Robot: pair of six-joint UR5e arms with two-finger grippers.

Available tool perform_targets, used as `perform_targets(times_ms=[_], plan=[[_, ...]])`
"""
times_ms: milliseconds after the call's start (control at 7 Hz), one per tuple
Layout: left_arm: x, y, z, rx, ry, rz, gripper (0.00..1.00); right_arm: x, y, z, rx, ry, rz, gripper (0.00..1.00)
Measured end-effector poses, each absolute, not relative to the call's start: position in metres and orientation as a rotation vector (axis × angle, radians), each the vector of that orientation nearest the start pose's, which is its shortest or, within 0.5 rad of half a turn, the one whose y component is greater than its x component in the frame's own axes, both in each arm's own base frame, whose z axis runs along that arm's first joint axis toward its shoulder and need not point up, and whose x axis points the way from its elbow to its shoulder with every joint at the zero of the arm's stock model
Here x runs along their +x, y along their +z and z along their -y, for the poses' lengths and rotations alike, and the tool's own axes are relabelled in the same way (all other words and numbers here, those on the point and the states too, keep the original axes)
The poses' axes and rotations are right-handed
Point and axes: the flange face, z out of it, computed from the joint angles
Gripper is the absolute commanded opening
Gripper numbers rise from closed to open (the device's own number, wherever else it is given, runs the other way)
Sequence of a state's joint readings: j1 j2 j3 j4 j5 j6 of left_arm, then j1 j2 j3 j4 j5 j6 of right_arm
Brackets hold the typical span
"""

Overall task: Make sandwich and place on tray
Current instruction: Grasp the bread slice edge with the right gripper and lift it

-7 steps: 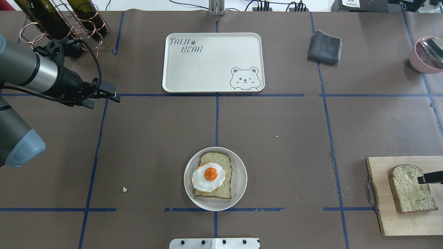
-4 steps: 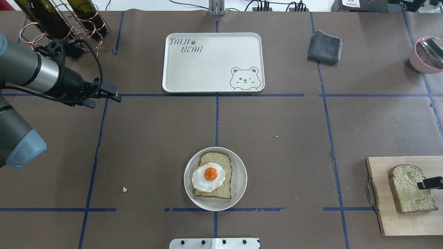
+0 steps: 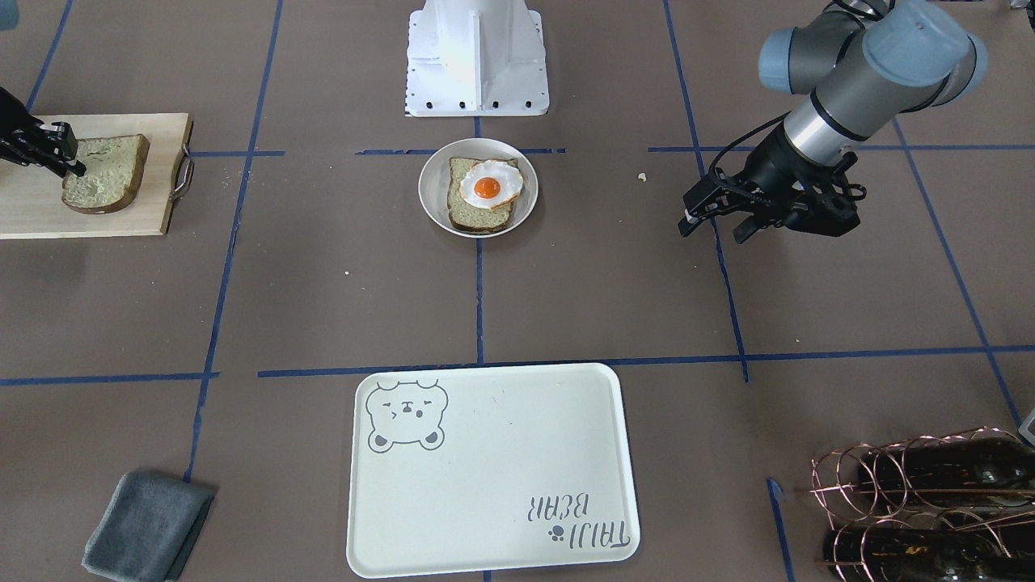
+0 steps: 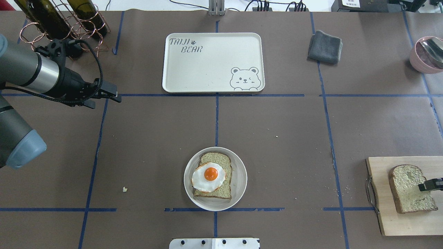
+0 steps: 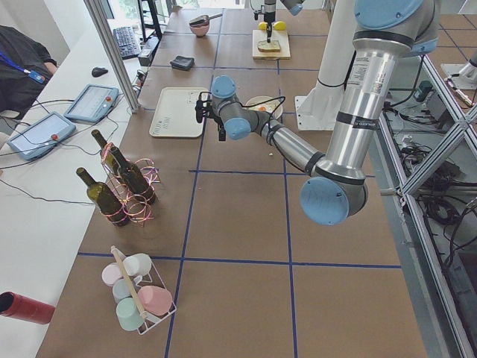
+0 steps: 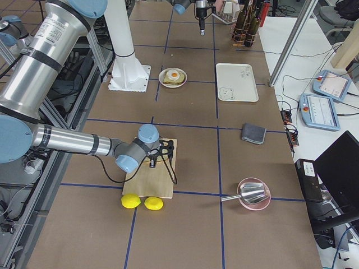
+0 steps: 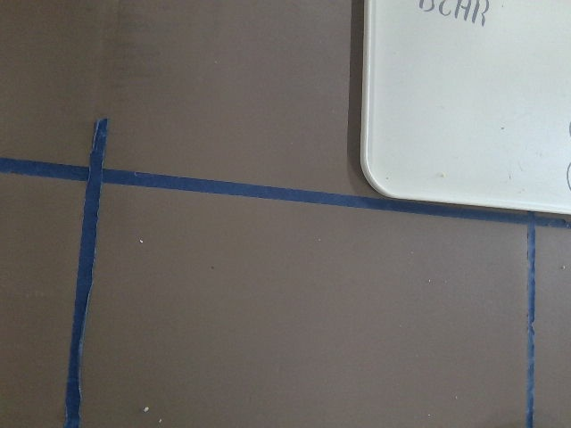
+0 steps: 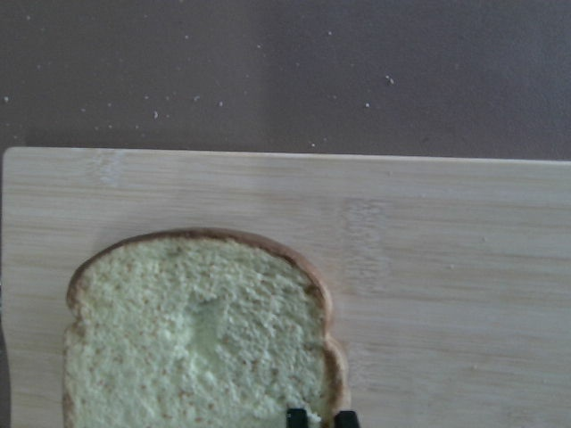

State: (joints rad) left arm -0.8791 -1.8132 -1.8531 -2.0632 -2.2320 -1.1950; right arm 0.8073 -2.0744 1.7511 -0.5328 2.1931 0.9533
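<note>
Right gripper point(image 8: 321, 417) has its jaws pinched on the crust edge of the loose greenish-tan bread slice point(image 4: 408, 188), which lies flat on the pale wooden board point(image 4: 398, 221). The egg-topped bread slice point(image 4: 216, 158) sits on the small round white plate point(image 4: 238, 186), well apart from the cream-white bear-face tray point(image 4: 207, 65). Left gripper point(image 3: 711, 228) hovers, jaws apart.

- Folded grey cloth point(image 4: 325, 47), slightly rumpled.
- Dark wine bottles point(image 4: 48, 20) in a wire rack point(image 4: 65, 31) (copper-coloured).
- Pink bowl point(image 4: 420, 65) holding a metal scoop point(image 4: 432, 50).
- Two lemons point(image 6: 131, 200), side by side.
</note>
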Motion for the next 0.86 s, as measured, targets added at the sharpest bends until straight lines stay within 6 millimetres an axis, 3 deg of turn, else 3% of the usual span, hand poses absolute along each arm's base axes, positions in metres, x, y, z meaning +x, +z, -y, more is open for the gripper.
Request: perform_targets(times_ms=[857], plan=[[0.302,0.337,0.479,0.089,-0.117,-1.135,1.00,-0.142,0.637,0.260,0.074,-0.081,1.011,0.00]])
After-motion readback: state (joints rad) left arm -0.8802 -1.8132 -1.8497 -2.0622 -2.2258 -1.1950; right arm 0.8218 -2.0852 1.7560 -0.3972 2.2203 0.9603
